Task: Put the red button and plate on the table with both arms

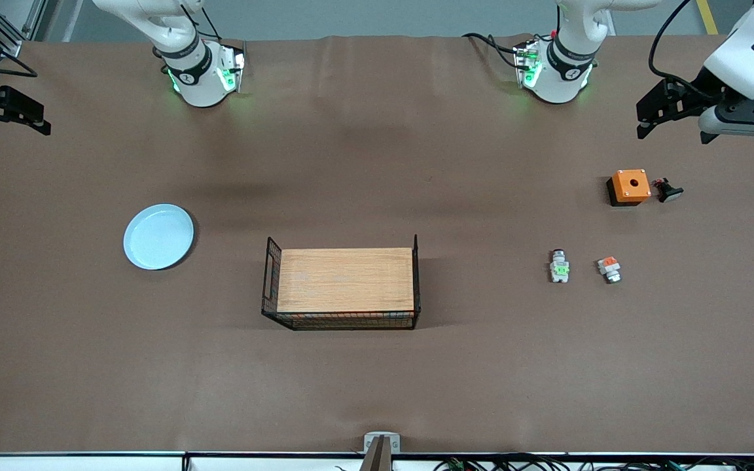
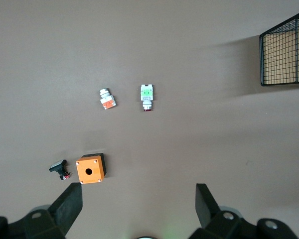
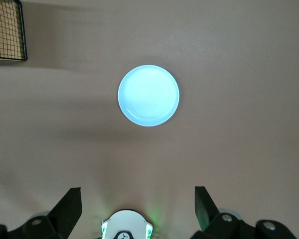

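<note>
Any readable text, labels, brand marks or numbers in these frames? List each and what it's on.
None can be read.
Right arm base: a small dark round mark, too small to read.
Left arm base: the same kind of mark, too small to read.
Plate, wooden tray, orange box, both switch pieces: no print visible.

A robotics lab. Two white arm bases with green status lights (image 1: 203, 72) are bolted at the twelve o'clock edge of a wide bench (image 1: 377, 386) covered in one plain brown sheet. Black cables (image 1: 482, 40) trail beside one base, more wiring (image 1: 501, 463) lies along the six o'clock edge, and a camera mount (image 1: 381, 448) stands there.
</note>
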You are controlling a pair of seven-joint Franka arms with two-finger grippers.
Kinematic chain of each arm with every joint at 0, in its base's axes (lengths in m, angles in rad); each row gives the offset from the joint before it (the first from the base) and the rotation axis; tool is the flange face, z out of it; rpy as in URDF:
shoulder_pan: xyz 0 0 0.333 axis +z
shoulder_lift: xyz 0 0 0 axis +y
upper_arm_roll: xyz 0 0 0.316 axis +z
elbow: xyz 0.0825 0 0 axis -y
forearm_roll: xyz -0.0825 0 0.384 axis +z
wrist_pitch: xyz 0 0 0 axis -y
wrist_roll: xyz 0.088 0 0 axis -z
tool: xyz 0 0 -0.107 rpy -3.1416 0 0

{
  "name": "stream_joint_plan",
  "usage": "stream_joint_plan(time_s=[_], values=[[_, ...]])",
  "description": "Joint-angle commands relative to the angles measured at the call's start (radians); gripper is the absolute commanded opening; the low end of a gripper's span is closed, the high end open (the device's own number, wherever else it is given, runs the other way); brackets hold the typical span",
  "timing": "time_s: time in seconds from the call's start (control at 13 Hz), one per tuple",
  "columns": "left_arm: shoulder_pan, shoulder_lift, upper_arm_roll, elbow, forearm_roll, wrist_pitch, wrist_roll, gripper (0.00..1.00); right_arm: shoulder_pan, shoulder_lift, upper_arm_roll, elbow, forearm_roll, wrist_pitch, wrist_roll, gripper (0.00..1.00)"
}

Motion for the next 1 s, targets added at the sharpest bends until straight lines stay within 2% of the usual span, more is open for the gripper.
stream_joint_plan(time_s=[0.0, 0.92], values=[[0.007, -0.022, -0.005, -0.016, 0.001, 0.007, 0.002, 1.00, -0.020, -0.007, 0.032, 0.040, -0.021, -0.014, 0.020, 1.00], [0.005, -0.025, -0.005, -0.022, 0.003, 0.005, 0.014, 1.00, 0.001, 0.013, 0.032, 0.169, -0.019, -0.042, 0.015, 1.00]])
